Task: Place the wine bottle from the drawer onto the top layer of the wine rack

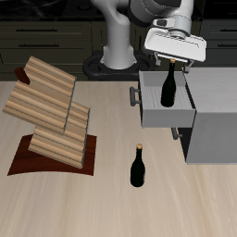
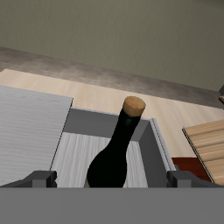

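The wine bottle [image 1: 168,88] stands upright in the open drawer [image 1: 153,117], dark glass with a tan cork. My gripper [image 1: 174,62] hangs just behind its neck, open and empty. In the wrist view the bottle [image 2: 116,153] rises between my two fingers [image 2: 42,179], which stand wide apart and do not touch it, over the drawer's ribbed floor [image 2: 80,147]. My gripper [image 2: 112,180] is centred on the bottle. The wine rack's top layer [image 1: 48,78], a slanted pale wood slab, is bare, across the table from the drawer.
A second look-alike bottle [image 1: 138,167] stands on the table nearer the front edge. The grey cabinet body [image 1: 211,111] is beside the drawer. The rack's lower slabs [image 1: 57,125] rest on a dark red-brown base [image 1: 37,165].
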